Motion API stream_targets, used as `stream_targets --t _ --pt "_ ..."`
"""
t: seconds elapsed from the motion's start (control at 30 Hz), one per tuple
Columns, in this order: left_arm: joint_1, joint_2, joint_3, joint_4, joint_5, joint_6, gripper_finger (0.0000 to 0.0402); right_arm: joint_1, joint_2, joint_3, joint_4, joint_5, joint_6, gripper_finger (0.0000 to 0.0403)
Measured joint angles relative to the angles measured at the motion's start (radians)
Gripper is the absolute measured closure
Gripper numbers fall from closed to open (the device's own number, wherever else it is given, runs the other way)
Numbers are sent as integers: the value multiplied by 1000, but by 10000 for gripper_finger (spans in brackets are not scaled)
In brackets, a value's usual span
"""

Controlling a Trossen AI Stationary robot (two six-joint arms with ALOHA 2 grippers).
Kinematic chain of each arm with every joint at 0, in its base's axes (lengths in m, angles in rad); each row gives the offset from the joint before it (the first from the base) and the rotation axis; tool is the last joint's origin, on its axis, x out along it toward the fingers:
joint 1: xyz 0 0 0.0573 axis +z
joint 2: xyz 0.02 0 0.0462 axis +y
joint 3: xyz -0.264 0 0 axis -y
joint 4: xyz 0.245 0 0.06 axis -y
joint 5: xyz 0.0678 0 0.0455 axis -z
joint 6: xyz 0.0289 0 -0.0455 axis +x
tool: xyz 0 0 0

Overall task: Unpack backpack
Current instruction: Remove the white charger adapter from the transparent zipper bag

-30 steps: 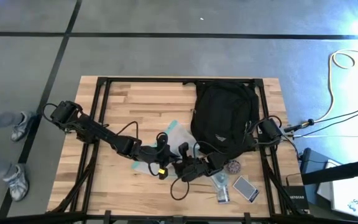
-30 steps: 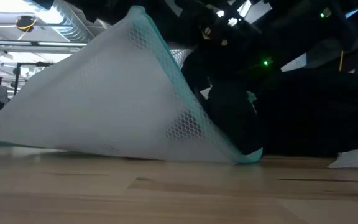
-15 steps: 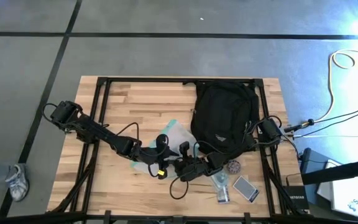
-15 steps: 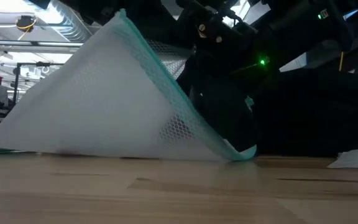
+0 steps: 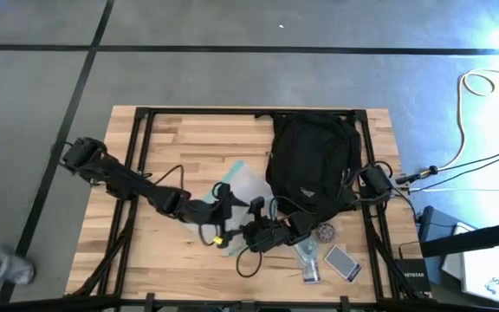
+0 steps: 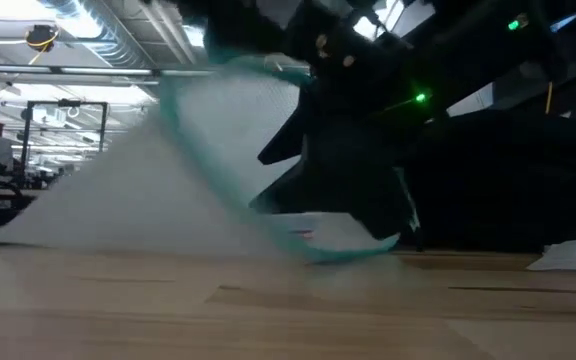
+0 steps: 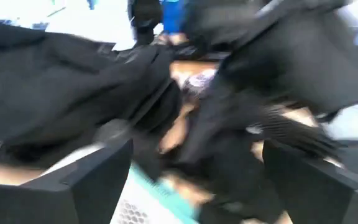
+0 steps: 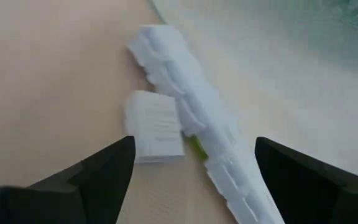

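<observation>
Backpack (image 5: 312, 160) is seen lying flat on the wooden table (image 5: 189, 139) in the high view, toward the far right part of the top, its black oval body closed side up with a small pale logo near its near end. Beside it, just to its left, a clear pouch with a teal edge (image 5: 236, 184) lies on the wood; in the low view the same pouch (image 6: 128, 190) is shown as a pale mesh slope with a teal rim, blurred. The left gripper (image 5: 223, 212) is placed near the table's middle, close to the near edge of the pouch, and in the left wrist view its two dark fingers (image 7: 98, 180) are seen spread wide with nothing between them, the teal edge and the black fabric of the backpack (image 7: 55, 87) lying beyond them. The right gripper (image 5: 251, 232) is placed just beside the left one, in front of the backpack's near end; in the right wrist view its fingers (image 8: 104, 174) are seen held apart over bare wood, with a white strip of blister packs (image 8: 191, 130) and a small white box (image 8: 157, 134) lying ahead of them and nothing gripped. Near the table's front right, a small round patterned thing (image 5: 325, 232), a crumpled clear wrapper (image 5: 308, 260) and a flat card-like thing (image 5: 343, 263) are seen lying on the wood.
</observation>
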Motion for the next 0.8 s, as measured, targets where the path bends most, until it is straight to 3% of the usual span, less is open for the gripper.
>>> stream_targets --t 0.23,0.4,0.57,0.63,0.8 --pt "-35 -64 -1 -125 -32 23 52 2 0 -1 40 57 11 88" --pt "-61 -111 -1 -496 -224 -66 52 2 0 -1 86 52 12 88" --pt "-75 -153 -2 -824 -282 -252 52 -4 0 -2 97 -124 67 88" --pt "-76 -153 -2 -920 -292 -317 52 -10 0 -2 94 -148 117 88" --pt "-74 -148 -73 -981 -296 -433 52 -44 0 -2 89 -155 155 88"
